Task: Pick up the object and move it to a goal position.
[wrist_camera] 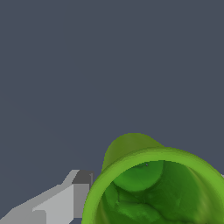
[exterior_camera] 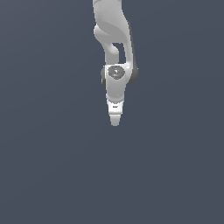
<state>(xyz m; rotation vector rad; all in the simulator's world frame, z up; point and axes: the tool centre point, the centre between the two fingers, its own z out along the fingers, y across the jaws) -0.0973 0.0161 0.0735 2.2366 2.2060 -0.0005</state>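
White pincer (exterior_camera: 115, 121) pointed straight down against plain grey; the exterior view hid its load. Wrist view showed the bright green, hollow cup-like cylinder (wrist_camera: 153, 188) pressed against one grey finger (wrist_camera: 65, 199), apparently clamped. Judgement: hold the grip steady and carry slowly toward the goal.

A plain slate-grey ground (exterior_camera: 48, 166) fills the exterior view from edge to edge, flat and unmarked, with no rim or seam to be made out; from twelve round to six o'clock nothing can be seen lying directly on it
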